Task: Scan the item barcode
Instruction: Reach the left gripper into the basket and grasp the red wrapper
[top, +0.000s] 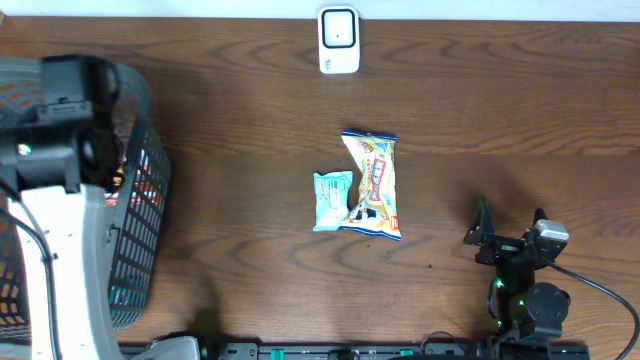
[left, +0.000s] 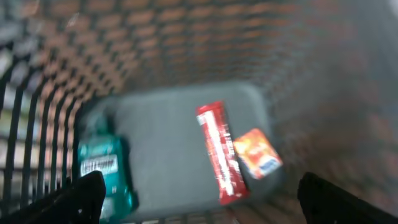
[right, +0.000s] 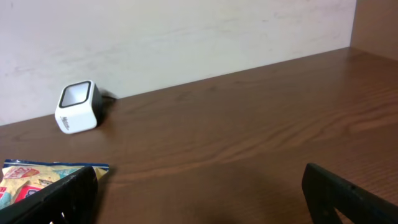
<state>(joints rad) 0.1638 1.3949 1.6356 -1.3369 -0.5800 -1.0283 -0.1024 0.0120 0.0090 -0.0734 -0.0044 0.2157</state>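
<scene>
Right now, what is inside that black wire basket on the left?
The basket holds a teal bottle, a long red packet and a small orange packet on its grey floor. From overhead the left arm covers most of it; labels are too blurred to read.

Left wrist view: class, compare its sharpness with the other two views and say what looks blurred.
Left wrist view: blurred throughout, the basket smeared, the red packet unreadable. Right wrist view: sharp, the scanner crisp under even light. Overhead view: clear, the snack bag well defined.
</scene>
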